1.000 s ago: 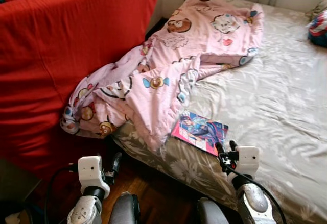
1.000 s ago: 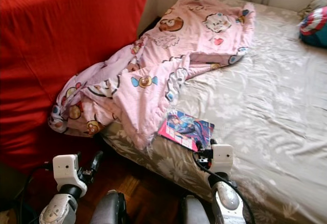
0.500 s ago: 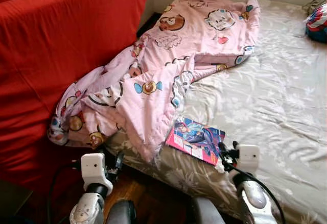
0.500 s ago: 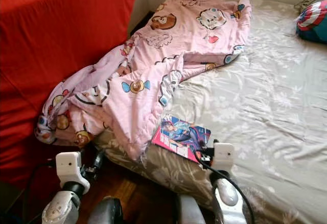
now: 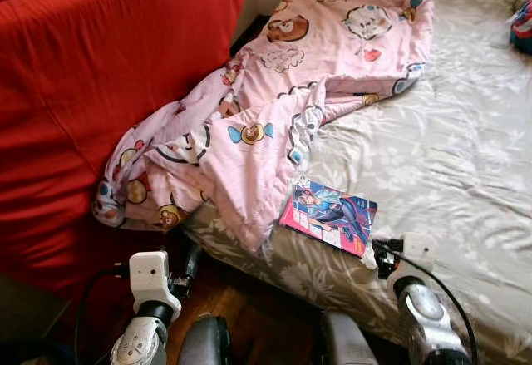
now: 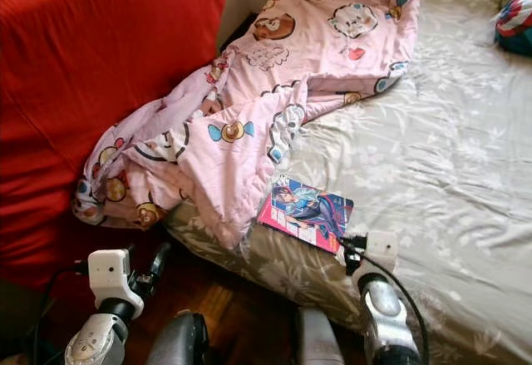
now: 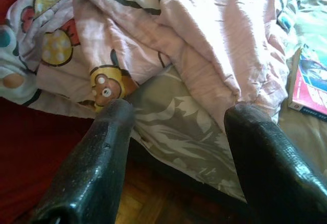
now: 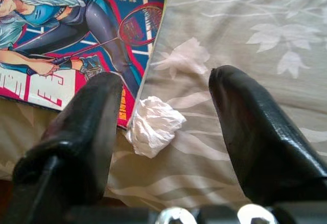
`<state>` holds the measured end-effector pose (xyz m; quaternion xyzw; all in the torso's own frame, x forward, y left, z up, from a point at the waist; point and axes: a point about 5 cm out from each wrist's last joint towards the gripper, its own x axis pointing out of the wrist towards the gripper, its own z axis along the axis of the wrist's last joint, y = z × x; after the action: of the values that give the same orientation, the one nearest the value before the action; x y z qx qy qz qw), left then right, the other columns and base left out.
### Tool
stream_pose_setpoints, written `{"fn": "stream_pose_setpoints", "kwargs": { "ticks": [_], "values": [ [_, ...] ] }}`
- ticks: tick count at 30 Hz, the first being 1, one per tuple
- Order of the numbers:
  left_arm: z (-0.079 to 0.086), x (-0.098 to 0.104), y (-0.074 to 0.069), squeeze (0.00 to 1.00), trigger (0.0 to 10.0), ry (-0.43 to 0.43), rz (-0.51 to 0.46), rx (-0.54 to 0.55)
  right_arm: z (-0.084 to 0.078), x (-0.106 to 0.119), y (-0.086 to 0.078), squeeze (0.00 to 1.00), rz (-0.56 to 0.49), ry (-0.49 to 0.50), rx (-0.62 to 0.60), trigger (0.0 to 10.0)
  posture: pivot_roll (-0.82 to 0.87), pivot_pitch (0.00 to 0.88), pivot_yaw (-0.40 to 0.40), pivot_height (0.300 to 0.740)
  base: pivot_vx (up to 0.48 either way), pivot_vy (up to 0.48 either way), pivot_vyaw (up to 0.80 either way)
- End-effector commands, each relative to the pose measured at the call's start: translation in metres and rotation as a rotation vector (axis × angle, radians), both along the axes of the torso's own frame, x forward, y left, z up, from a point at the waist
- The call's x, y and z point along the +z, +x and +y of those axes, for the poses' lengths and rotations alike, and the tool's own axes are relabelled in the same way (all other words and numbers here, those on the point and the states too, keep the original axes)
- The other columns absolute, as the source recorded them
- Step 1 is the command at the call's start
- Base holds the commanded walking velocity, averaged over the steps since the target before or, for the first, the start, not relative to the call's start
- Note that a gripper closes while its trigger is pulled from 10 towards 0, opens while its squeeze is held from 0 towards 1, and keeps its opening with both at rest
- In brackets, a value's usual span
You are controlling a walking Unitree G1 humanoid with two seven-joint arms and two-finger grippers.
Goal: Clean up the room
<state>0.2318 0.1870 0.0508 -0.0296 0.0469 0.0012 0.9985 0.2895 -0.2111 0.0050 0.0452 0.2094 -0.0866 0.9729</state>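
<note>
On the near edge of the bed (image 5: 465, 157), we see a crumpled white tissue (image 8: 155, 126) lying on the grey flowered sheet, touching the near right corner of a comic book (image 5: 330, 216). Our right gripper (image 8: 163, 127) hovers just above the tissue with its two black fingers spread wide, one over the book's corner and the other over bare sheet, the tissue between them and not yet pinched. Left of the book, a pink cartoon blanket (image 5: 274, 107) lies rumpled across the bed, running from the far side down to the near left corner, where it spills over the edge against a red couch (image 5: 91, 91). Our left gripper (image 7: 176, 132) hangs low over the wooden floor (image 5: 258, 315) near that corner of the bed, its fingers spread and holding nothing.
</note>
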Motion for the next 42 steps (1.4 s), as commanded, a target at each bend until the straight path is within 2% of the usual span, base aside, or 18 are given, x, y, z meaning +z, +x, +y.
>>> {"fn": "stream_pose_setpoints", "kwargs": {
  "ticks": [1,2,3,4,5,11,13,18,24,30,37,38,39,40,42],
  "values": [
    [0.003,0.0,-0.004,0.0,10.0,0.006,0.016,0.002,-0.002,-0.013,-0.009,1.0,0.077,0.025,-0.038,10.0,-0.07,0.269,0.065,0.636,0.0,0.0,0.0],
    [0.003,0.001,-0.004,0.0,10.0,0.007,0.016,0.0,-0.003,-0.013,-0.009,1.0,0.086,0.032,-0.047,10.0,-0.07,0.271,0.067,0.636,0.0,0.0,0.0],
    [0.004,0.002,-0.004,0.0,10.0,0.009,0.016,-0.001,-0.003,-0.014,-0.009,0.52,0.095,0.042,-0.057,10.0,-0.06,0.278,0.071,0.636,0.0,0.0,0.0],
    [0.004,0.002,-0.004,0.0,10.0,0.01,0.016,-0.001,-0.004,-0.014,-0.009,0.52,0.096,0.042,-0.058,10.0,-0.06,0.278,0.071,0.636,0.0,0.0,0.0],
    [0.005,0.003,-0.005,0.0,10.0,0.01,0.015,-0.001,-0.003,-0.014,-0.009,0.0,0.098,0.04,-0.057,10.0,-0.05,0.289,0.077,0.636,0.0,0.0,0.0],
    [0.01,0.005,-0.018,0.0,10.0,0.025,0.036,-0.001,-0.003,-0.012,-0.005,0.0,0.109,0.033,-0.056,10.0,-0.02,0.331,0.099,0.636,0.0,0.0,0.0],
    [0.012,0.006,-0.028,0.0,10.0,0.03,0.052,0.0,-0.005,-0.009,-0.002,0.0,0.107,0.034,-0.069,10.0,-0.01,0.345,0.108,0.636,0.0,0.0,0.0],
    [0.013,0.009,-0.037,0.0,10.0,0.038,0.07,0.0,-0.007,-0.005,0.003,0.0,0.091,0.031,-0.084,10.0,0.01,0.363,0.121,0.636,0.0,0.0,0.0],
    [0.014,0.009,-0.042,0.0,10.0,0.046,0.092,-0.004,-0.014,0.004,0.009,0.0,0.063,0.037,-0.147,10.0,0.01,0.376,0.13,0.636,0.0,0.0,0.0],
    [0.014,0.01,-0.043,0.0,10.0,0.047,0.103,-0.005,-0.024,0.006,0.009,0.0,0.052,0.043,-0.214,10.0,0.02,0.372,0.132,0.636,0.0,0.0,0.0],
    [0.012,0.01,-0.042,0.0,10.0,0.048,0.105,-0.013,-0.021,0.003,0.007,0.0,0.065,0.066,-0.213,9.8,0.02,0.363,0.134,0.636,0.0,0.0,0.0],
    [0.012,0.01,-0.042,0.0,10.0,0.049,0.105,-0.014,-0.02,0.002,0.007,0.0,0.064,0.069,-0.212,4.8,0.02,0.362,0.135,0.636,0.0,0.0,0.0],
    [0.012,0.01,-0.042,0.0,10.0,0.05,0.105,-0.016,-0.02,0.002,0.007,0.0,0.064,0.07,-0.212,2.7,0.02,0.362,0.135,0.636,0.0,0.0,0.0],
    [0.012,0.01,-0.042,0.0,10.0,0.051,0.105,-0.017,-0.019,0.003,0.007,0.0,0.063,0.073,-0.213,0.0,0.01,0.36,0.136,0.636,0.0,0.0,0.0],
    [0.012,0.01,-0.042,0.0,10.0,0.052,0.106,-0.019,-0.019,0.003,0.007,0.0,0.061,0.077,-0.212,0.0,0.02,0.359,0.137,0.636,0.0,0.0,0.0]
  ]
}}
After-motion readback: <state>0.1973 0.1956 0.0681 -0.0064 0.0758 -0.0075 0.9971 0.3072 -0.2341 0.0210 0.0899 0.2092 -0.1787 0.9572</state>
